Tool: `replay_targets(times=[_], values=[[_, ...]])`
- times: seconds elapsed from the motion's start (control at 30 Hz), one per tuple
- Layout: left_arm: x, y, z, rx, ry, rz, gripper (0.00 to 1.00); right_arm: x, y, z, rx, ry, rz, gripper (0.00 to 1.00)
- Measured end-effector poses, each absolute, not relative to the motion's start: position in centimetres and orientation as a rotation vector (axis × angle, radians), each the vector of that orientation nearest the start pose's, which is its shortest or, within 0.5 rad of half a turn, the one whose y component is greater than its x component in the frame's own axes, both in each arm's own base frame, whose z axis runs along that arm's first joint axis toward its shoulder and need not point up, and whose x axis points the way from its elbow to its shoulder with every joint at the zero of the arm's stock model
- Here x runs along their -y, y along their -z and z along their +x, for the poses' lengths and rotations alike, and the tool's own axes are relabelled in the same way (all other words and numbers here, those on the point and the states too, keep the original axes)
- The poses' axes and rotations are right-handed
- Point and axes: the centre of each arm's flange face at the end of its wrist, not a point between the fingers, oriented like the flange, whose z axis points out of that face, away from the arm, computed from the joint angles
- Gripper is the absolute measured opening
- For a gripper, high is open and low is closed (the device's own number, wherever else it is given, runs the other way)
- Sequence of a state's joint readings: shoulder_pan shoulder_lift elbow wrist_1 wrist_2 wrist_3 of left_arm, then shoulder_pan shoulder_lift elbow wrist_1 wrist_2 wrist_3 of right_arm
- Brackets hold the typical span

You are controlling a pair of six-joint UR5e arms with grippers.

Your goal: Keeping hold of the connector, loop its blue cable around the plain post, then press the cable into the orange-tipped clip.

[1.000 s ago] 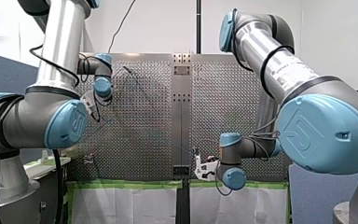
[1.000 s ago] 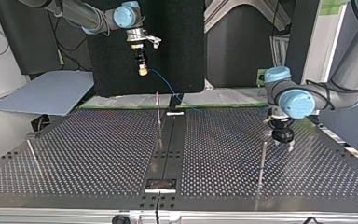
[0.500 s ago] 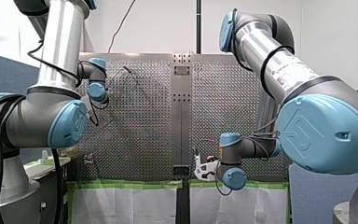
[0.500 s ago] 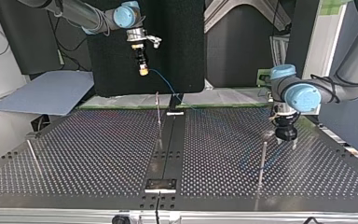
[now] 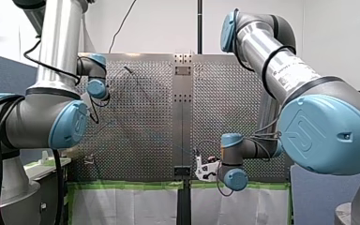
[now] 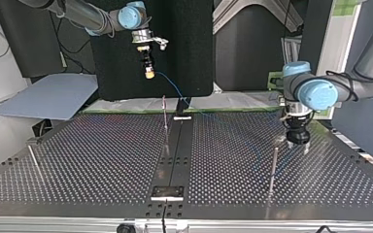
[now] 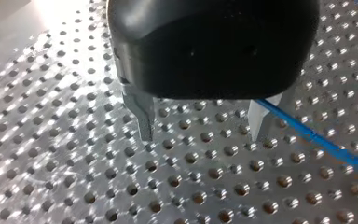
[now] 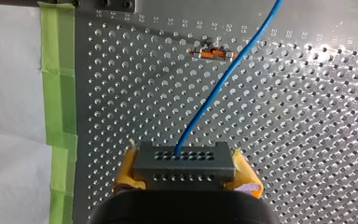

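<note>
The perforated surface point(image 6: 102, 155) fills about the lower half of the top view, while in the front view the bulk of my left arm point(image 5: 51, 117) and my right arm point(image 5: 318, 126) covers its sides. My right tool point(image 6: 149, 74) hangs high above the top view's far edge, its yellow pads point(image 8: 247, 181) clenched on the grey connector point(image 8: 185, 162). The tool's black body hides the connector's near end. My left tool point(image 7: 200, 135) hovers low over the surface, released, its two metal fingers point(image 7: 142, 116) apart with only holes between them. Its black housing covers their roots. In the top view it is near the plain post point(image 6: 273, 167) at that view's right, and a second rod point(image 6: 34, 162) leans at the left. The blue cable point(image 8: 223, 79) leaves the connector's middle and passes just beside one end of the orange-tipped clip point(image 8: 213, 54), touching or not I cannot tell, then runs out of view. It also shows beside one left finger, with any contact hidden. Across the surface in the top view it is only a faint line, so its path about the post cannot be made out.
</note>
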State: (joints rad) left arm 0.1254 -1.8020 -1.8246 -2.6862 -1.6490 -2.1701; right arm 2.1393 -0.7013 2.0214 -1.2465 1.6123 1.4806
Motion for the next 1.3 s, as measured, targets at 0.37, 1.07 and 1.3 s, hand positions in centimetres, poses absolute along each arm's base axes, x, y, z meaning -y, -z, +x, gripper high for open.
replay_targets(times=[0.37,1.07,1.3], values=[[7.0,-29.2,53.3,-1.527,0.282,-0.595,1.00,36.3,5.0,38.6,0.856,-1.476,1.677,0.00],[8.3,-31.2,50.2,-1.504,0.288,-0.571,1.00,36.3,5.0,38.6,0.849,-1.478,1.679,0.00],[9.6,-31.6,48.7,-1.521,0.301,-0.542,1.00,36.4,5.0,38.7,0.848,-1.479,1.677,0.00]])
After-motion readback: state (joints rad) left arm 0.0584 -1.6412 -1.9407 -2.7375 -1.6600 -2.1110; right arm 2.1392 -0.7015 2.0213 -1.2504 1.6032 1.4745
